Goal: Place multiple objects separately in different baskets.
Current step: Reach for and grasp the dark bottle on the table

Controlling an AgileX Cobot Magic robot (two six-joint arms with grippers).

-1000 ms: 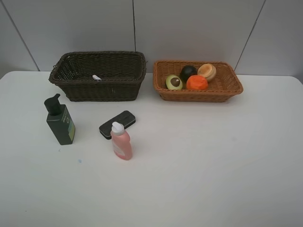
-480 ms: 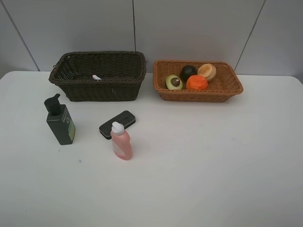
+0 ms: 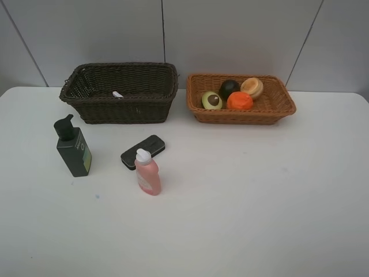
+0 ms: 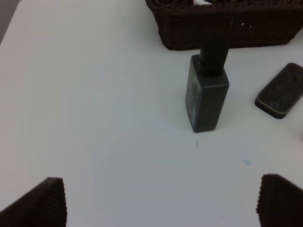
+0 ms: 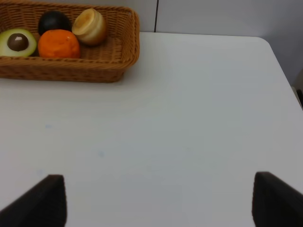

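Note:
The light tan basket [image 3: 277, 109] [image 5: 127, 52] holds the halved avocado [image 3: 211, 100] [image 5: 17, 42], orange [image 3: 240, 101] [image 5: 58, 44], dark mangosteen [image 3: 229, 88] [image 5: 54, 21] and tan round fruit [image 3: 252, 87] [image 5: 89, 26]. Inside the dark brown basket [image 3: 124, 109] [image 4: 227, 28] lies the white marker [image 3: 117, 94]. On the table stand the dark green pump bottle [image 3: 72, 146] [image 4: 207, 90] and the pink bottle [image 3: 147, 172], with the black flat device [image 3: 143, 151] [image 4: 280, 91] between them. My left gripper [image 4: 161, 201] is open, short of the pump bottle. My right gripper [image 5: 158, 201] is open over bare table.
The white table [image 3: 259, 196] ends at a grey panelled wall behind the baskets. Neither arm shows in the exterior high view.

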